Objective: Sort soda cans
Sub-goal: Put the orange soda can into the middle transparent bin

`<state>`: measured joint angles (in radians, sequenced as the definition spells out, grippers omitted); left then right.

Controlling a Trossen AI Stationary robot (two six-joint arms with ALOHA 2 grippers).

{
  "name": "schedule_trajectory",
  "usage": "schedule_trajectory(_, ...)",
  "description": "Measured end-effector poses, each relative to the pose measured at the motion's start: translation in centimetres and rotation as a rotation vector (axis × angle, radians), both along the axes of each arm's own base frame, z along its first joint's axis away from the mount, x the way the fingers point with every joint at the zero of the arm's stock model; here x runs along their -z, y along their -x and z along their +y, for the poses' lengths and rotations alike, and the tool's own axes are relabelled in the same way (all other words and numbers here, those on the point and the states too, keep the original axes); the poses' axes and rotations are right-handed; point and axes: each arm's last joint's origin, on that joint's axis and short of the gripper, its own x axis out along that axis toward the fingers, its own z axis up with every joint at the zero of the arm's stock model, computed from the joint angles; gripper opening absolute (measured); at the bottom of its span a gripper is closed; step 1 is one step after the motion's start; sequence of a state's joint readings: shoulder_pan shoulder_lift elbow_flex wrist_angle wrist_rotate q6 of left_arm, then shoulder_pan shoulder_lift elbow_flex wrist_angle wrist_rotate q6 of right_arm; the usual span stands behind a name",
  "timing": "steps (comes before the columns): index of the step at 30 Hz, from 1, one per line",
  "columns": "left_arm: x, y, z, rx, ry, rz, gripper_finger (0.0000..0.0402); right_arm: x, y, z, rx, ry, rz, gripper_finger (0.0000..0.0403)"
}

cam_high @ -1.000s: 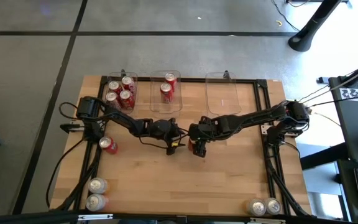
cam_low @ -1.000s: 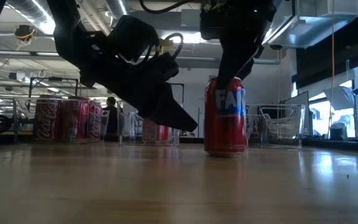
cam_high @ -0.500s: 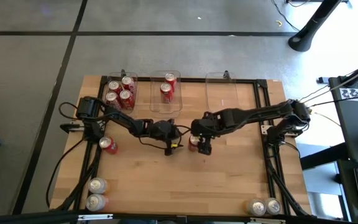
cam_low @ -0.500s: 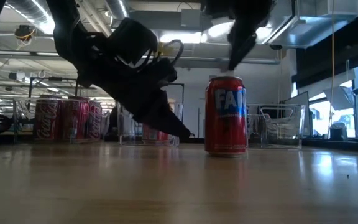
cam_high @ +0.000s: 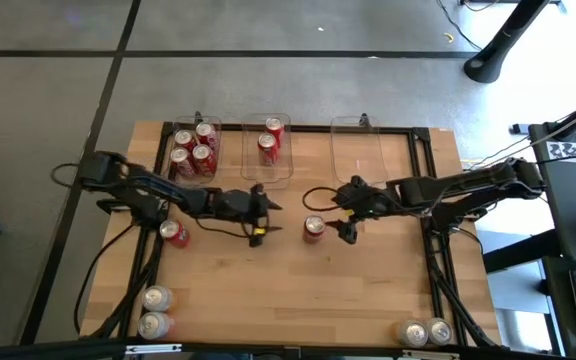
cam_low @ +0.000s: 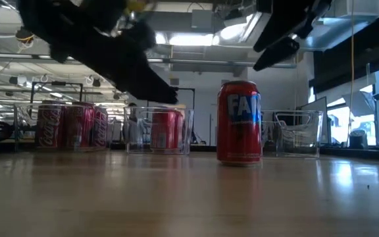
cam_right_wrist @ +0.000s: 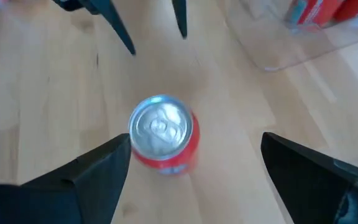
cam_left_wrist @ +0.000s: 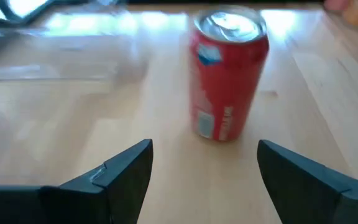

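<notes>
Both grippers stand open and empty: note the left gripper [cam_high: 264, 222] and the right gripper [cam_high: 344, 226] flanking, but clear of, one upright red can [cam_high: 314, 228] at mid-table [cam_high: 368, 300]. Check the bins next: left bin [cam_high: 194, 150] holds four red cans, middle bin [cam_high: 266, 150] two. Loose cans: two red cans [cam_high: 174, 233], two silver pairs [cam_high: 155, 311] [cam_high: 425, 332].
</notes>
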<state>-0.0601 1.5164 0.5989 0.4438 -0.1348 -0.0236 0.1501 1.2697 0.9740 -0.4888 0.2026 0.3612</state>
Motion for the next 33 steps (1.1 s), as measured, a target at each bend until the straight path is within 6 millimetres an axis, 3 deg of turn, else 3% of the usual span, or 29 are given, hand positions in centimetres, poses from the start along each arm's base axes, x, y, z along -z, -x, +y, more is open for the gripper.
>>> schedule_trajectory(7,-2.3,3.9,0.4,-0.062,-0.001,-0.107,0.0278,1.1,-0.9,0.2,-0.028,-0.015,-0.122,0.0361)
schedule_trajectory(14,-3.2,5.9,0.6,-0.071,0.014,-0.169,0.0278,1.4,-1.1,0.1,-0.001,0.019,-0.109,0.0393)
schedule_trajectory(23,-3.1,6.1,0.6,-0.072,0.016,-0.165,0.0278,1.7,-1.2,0.3,0.006,-0.051,-0.102,0.0395)
schedule_trajectory(33,-2.9,6.2,0.6,-0.075,0.023,-0.150,0.0278,5.1,-3.8,0.9,-0.080,0.031,-0.033,0.0395)
